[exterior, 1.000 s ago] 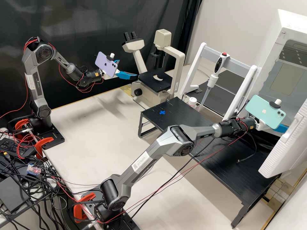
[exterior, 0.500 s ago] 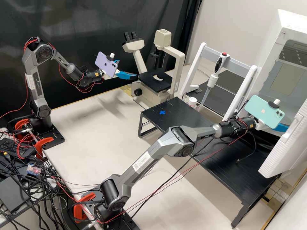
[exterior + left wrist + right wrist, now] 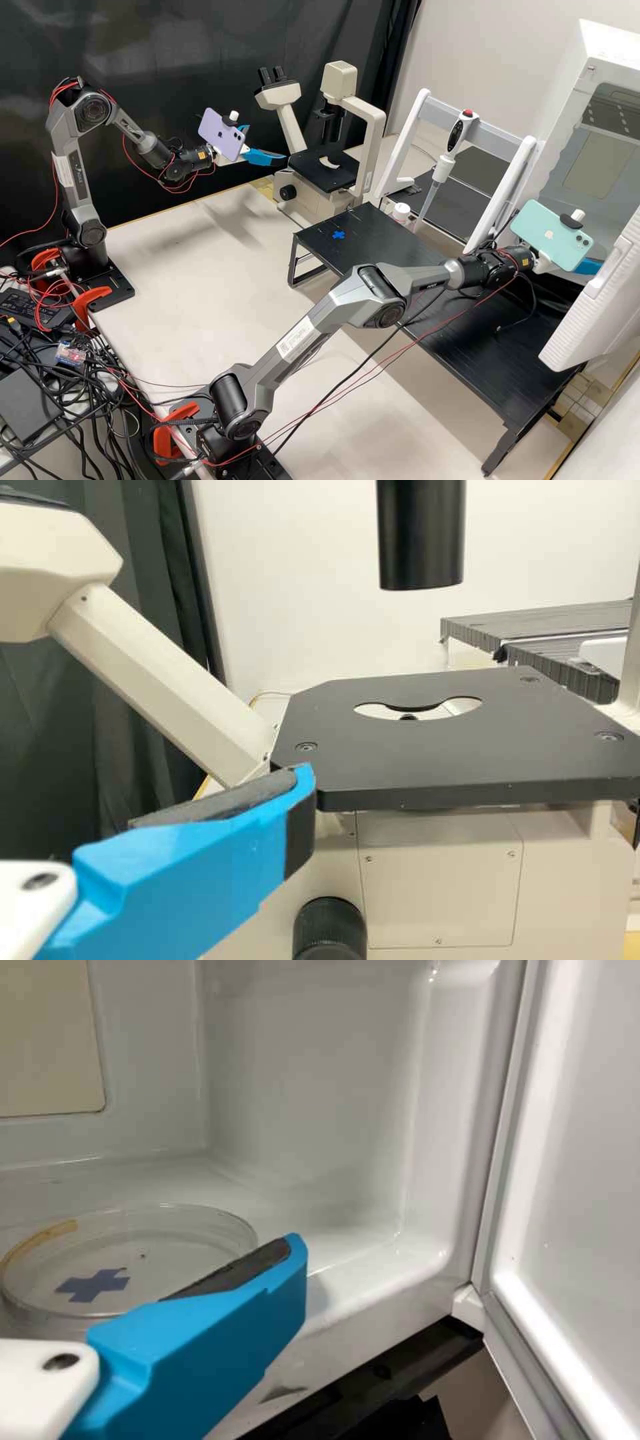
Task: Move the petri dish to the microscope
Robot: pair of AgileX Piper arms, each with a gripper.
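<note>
The right gripper point(image 3: 587, 268) is at the white chamber's opening in the high view. In the right wrist view the clear petri dish point(image 3: 190, 1245) lies inside over a blue cross, a brownish strip on its rim. The right gripper's blue finger point(image 3: 220, 1330) overlaps the dish's near side, its dark pad bare; the gripper stands open. Left of the microscope point(image 3: 323, 167), the left gripper point(image 3: 261, 145) is open with nothing held. In the left wrist view its finger point(image 3: 200, 860) shows before the black microscope stage point(image 3: 440, 765), which has a round cut-out.
A low black shelf point(image 3: 393, 250) with a blue cross runs along the bench. Behind it are a white rack point(image 3: 427, 107) with a pipette point(image 3: 441, 170) and a small white bottle point(image 3: 401, 212). The chamber's open door point(image 3: 600, 300) is close beside the right gripper.
The right arm's wrist and gripper have shifted very slightly at the chamber opening. The left arm has kept still.
</note>
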